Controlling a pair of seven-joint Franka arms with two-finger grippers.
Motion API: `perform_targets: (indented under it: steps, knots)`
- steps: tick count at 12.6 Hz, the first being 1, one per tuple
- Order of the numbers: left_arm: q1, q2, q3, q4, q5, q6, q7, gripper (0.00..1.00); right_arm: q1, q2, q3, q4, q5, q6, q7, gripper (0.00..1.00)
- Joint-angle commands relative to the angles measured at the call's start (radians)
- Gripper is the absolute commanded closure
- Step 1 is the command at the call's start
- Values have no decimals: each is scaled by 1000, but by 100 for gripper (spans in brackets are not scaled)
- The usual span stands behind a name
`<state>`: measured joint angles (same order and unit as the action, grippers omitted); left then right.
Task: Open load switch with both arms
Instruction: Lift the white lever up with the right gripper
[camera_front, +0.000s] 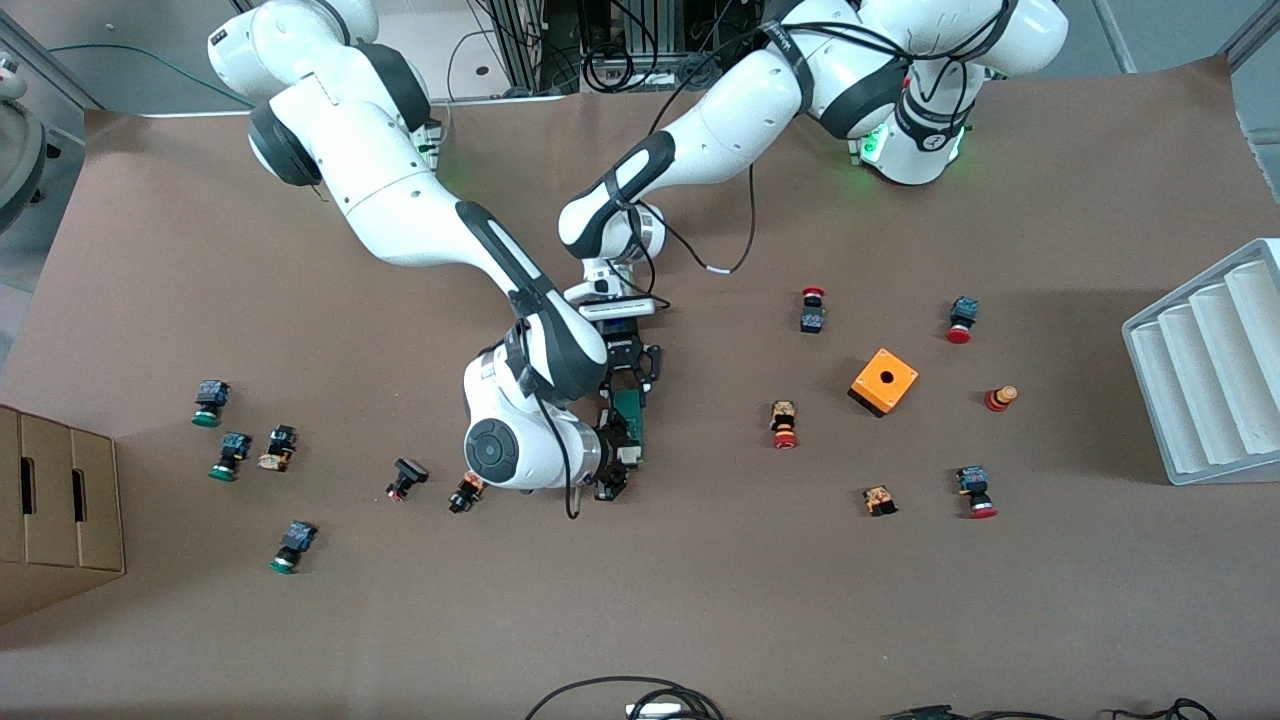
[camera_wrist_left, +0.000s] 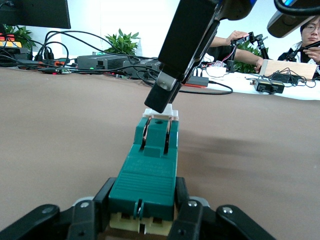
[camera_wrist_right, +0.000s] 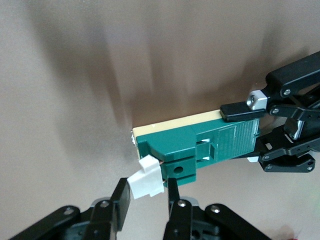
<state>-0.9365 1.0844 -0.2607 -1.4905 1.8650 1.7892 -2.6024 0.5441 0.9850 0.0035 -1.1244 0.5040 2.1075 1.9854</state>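
The load switch (camera_front: 630, 412), a slim dark-green block on a cream base, is held above the middle of the table between both grippers. My left gripper (camera_front: 628, 372) is shut on its end toward the robots' bases; in the left wrist view its fingers (camera_wrist_left: 182, 194) clamp the two sides of the green body (camera_wrist_left: 150, 170). My right gripper (camera_front: 622, 468) sits at the end nearer the front camera. In the right wrist view its fingers (camera_wrist_right: 120, 200) are part open around the small white tab (camera_wrist_right: 146, 181), which stands tilted off the green body (camera_wrist_right: 200, 142). The right gripper (camera_wrist_right: 146, 197) holds nothing.
An orange cube box with a hole (camera_front: 884, 381) and several red push buttons lie toward the left arm's end. More buttons (camera_front: 466, 491) lie toward the right arm's end. A white ribbed rack (camera_front: 1210, 370) and a cardboard box (camera_front: 55, 510) stand at the table's ends.
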Motion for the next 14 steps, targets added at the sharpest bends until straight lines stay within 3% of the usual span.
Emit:
perform_targets:
  steps: [1,6,8,14]
  knots:
    - [-8,12,0,15,-7,-10,1,35,-4,-22,3,-15,30,-35,-11,63]
    - [-8,14,0,15,-7,-10,1,33,-3,-17,1,-20,28,-21,-25,63]
    - [-8,14,0,15,-7,-10,1,33,-3,-17,1,-20,28,-21,-25,70]
    - [-8,14,0,15,-7,-10,1,32,-3,-12,1,-23,28,-21,-27,76]
